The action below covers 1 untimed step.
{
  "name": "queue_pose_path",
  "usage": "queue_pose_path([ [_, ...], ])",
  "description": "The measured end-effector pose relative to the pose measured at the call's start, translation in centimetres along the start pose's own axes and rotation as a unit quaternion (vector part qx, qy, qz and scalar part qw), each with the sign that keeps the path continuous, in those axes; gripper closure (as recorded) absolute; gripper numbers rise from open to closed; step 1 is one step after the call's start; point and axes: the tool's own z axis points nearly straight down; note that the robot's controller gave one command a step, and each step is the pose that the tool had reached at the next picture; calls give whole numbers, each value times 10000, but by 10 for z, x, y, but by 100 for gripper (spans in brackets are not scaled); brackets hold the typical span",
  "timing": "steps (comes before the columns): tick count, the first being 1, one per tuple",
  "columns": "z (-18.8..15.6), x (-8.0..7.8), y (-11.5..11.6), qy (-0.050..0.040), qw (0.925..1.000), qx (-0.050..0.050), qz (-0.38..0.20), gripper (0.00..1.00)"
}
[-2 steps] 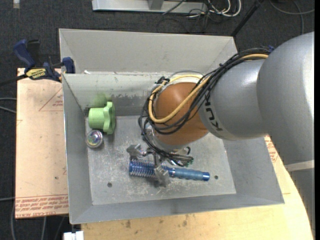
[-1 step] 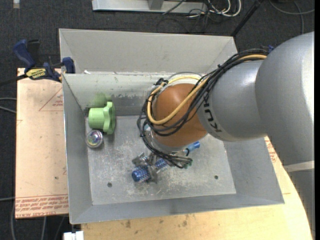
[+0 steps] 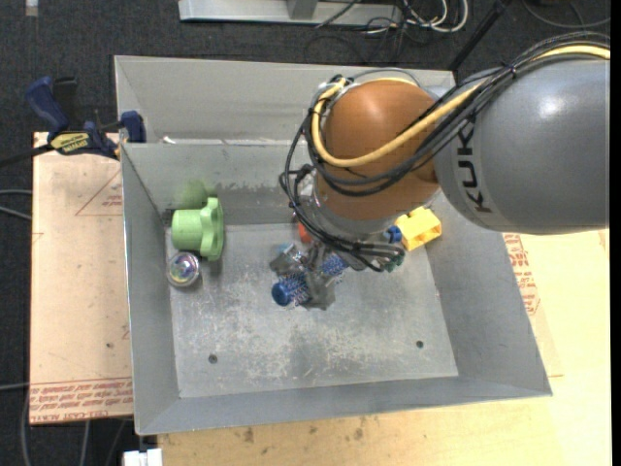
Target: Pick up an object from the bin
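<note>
Grey metal bin (image 3: 291, 357): holds a few loose things, most of the floor bare.
Gripper (image 3: 310, 284): down low near the middle of the bin floor, under the orange wrist cover (image 3: 374, 129); arm comes in from the right.
Gripper state: cannot tell whether it is open or closed, as the cover and cables hide too much.
Target thing: small blue ridged piece (image 3: 284, 293), lying mid-floor, right at the gripper; part of it shows on the left side of the tool and part on the right.
Contact: gripper and blue piece look to be touching, but a hold is not confirmed.
Other things: green plastic spool (image 3: 199, 228) by the left wall; shiny round cap (image 3: 182, 271) just below it; yellow block (image 3: 418, 227) near the right wall, partly under the arm.
Step in hand: likely the grasp itself, tool at pick height on the blue piece.
Next move calls for: a firm close on the blue piece, then a straight lift clear of the floor.
Risk: the ridged piece may slip or roll out sideways.
</note>
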Motion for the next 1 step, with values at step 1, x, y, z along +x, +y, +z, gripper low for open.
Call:
queue_pose_path([
  [1,-82,4,-16,20,9905,-13,-1375,100],
])
